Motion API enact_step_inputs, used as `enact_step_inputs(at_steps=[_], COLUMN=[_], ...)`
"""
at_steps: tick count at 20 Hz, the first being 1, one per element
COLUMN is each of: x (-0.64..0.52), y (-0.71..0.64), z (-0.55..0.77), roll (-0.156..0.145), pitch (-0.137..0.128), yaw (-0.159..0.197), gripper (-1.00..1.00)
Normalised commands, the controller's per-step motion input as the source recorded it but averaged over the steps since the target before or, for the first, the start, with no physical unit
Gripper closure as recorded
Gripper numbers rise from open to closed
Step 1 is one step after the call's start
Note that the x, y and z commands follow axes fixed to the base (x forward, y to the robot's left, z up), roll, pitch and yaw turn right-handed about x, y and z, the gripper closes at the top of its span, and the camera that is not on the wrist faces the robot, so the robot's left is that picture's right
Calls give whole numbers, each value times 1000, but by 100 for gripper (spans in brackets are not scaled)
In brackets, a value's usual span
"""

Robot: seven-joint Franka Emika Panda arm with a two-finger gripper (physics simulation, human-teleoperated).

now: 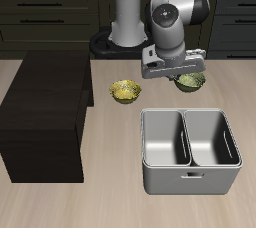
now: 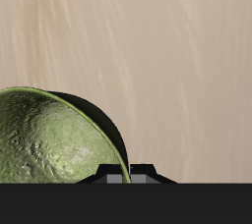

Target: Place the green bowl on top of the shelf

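The surface is a pale, light-wood table (image 1: 110, 207) with a faint grain, which fills most of the wrist view as streaked beige. Behind it runs a dark wall of cabinet fronts with thin handles.

The grey-and-white arm's two-finger gripper (image 1: 183, 74) hangs over the back part of the table. Directly under it, partly hidden by the gripper body, lies the small round olive-green bowl with a mottled, glossy inside (image 1: 190, 81). In the wrist view that green bowl (image 2: 54, 140) sits close up against the gripper's dark body, its rim curving away over bare table. The fingertips show at the bottom of the wrist view, close together and closed on the bowl's rim.

Beside the gripper, apart from it, sits a similar yellow-gold bowl (image 1: 125, 91). Nearer the table's front edge stands a grey two-compartment metal bin (image 1: 190, 150). The large, nearly black wooden shelf with a flat top (image 1: 45, 97) stands well apart, to the left of the yellow-gold bowl.
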Motion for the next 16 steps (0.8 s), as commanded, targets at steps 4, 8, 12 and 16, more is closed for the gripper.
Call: enact_step_inputs(at_steps=[4,8,12,16], x=[-27,-46,-138,-120], y=[-209,-205,-108,-69], z=[601,574,658,573], roll=[-21,-24,-8,-11], pitch=[-117,-86,-107,-86], yaw=[54,27,16,14], gripper=[100,100,100,100])
